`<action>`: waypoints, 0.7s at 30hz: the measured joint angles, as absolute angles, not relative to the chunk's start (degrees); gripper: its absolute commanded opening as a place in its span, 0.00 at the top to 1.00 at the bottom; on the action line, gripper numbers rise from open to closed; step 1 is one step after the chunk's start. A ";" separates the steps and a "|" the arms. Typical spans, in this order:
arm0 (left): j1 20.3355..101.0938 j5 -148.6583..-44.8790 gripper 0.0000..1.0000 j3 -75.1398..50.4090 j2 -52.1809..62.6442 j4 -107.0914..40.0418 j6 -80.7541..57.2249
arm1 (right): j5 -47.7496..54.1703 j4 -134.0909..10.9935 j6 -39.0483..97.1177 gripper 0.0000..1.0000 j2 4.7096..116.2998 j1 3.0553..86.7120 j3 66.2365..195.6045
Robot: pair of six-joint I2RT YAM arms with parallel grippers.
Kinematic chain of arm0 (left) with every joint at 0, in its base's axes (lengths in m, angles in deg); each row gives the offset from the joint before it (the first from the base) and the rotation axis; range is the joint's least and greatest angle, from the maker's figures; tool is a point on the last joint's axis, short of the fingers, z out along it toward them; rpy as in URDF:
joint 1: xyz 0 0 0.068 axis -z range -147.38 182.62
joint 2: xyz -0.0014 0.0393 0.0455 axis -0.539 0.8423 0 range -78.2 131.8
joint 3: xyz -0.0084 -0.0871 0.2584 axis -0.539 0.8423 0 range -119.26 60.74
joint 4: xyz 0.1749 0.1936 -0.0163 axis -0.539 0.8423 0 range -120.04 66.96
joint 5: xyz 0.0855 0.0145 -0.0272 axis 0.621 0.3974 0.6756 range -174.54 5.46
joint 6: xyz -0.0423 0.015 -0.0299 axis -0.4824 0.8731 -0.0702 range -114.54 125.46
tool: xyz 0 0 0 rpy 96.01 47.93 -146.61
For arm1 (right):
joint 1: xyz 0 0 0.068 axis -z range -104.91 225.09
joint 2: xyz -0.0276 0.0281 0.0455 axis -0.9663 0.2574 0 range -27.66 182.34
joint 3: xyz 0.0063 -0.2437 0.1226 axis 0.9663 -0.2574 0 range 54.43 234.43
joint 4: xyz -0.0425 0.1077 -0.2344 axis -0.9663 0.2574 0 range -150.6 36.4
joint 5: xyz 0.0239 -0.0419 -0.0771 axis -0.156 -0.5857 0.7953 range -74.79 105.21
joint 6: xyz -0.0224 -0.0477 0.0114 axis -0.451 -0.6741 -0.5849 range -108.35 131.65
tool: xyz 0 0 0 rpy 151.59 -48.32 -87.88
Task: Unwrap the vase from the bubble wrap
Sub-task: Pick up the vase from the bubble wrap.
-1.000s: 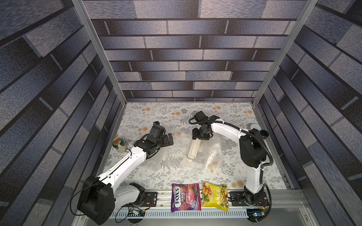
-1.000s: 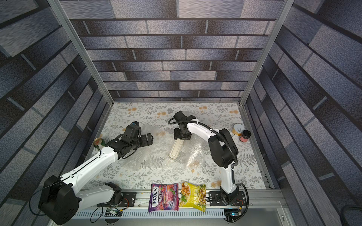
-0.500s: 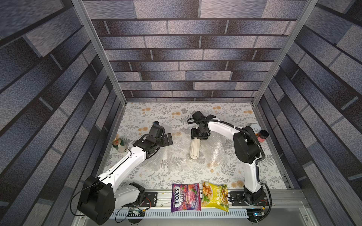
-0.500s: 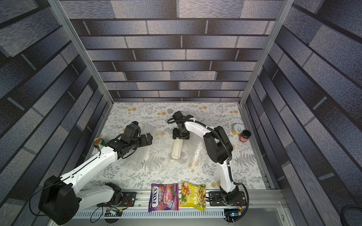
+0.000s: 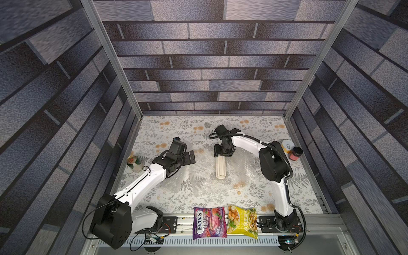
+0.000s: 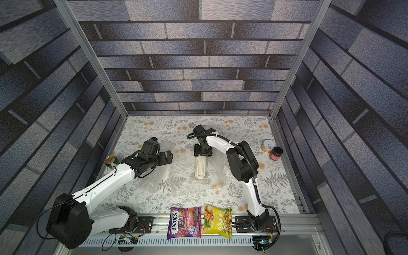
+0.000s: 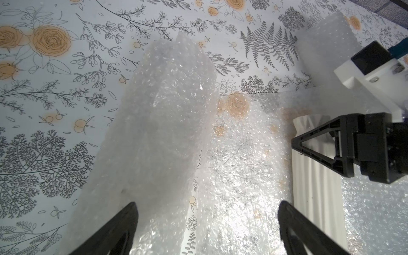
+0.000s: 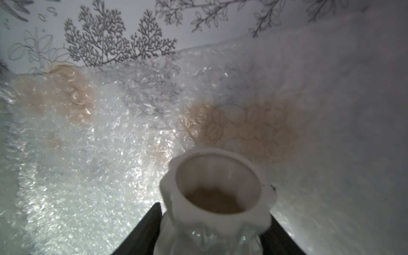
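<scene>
Gripping the cream ribbed vase [image 5: 220,167] near its mouth, the right hand [image 5: 222,154] is closing its two fingers [image 8: 147,229] on either side of the neck; the right wrist view is showing the open mouth sitting between them. In both top views the vase is lying lengthwise on the bubble wrap [image 5: 242,174], its mouth end at the right hand and its other end pointing toward the front rail [image 5: 183,220]. The bubble wrap is lying spread out on the flowered worktop [image 5: 167,125], not around the vase, flat under and beside it. On the side toward the left arm one part of the sheet is standing up in a cloudy fold [image 7: 159,123].

The left hand [image 7: 207,205] is hanging over that fold with its fingers [image 7: 119,229] spread wide and nothing between them. It is sitting near the vase but apart from it.

A green drink can [image 5: 133,163] is standing at the left edge of the worktop, beside the left arm. At the right edge a pull-tab tin [image 5: 287,145] and a dark-lidded jar [image 5: 295,153] are standing just beside each other. A purple sweets bag [image 5: 208,223] and a yellow snack bag [image 5: 242,221] are lying side by side on the front rail, touching
</scene>
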State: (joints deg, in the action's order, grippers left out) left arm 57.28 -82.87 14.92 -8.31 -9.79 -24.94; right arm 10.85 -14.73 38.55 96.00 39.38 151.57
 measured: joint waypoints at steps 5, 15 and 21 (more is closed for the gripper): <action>57.28 -83.09 0.00 14.81 -7.79 -9.95 -24.96 | 11.70 -15.19 37.43 0.57 94.25 39.38 149.91; 57.32 -83.37 0.00 14.37 -6.98 -10.38 -24.96 | 12.99 -18.91 35.24 0.62 81.22 39.34 143.20; 57.65 -84.16 0.00 13.63 -5.42 -10.97 -24.96 | 13.54 -24.94 34.26 0.68 76.91 38.40 137.34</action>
State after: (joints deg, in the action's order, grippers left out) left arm 57.65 -84.16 13.63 -5.42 -10.97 -24.96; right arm 13.54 -24.94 34.26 76.91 38.40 137.34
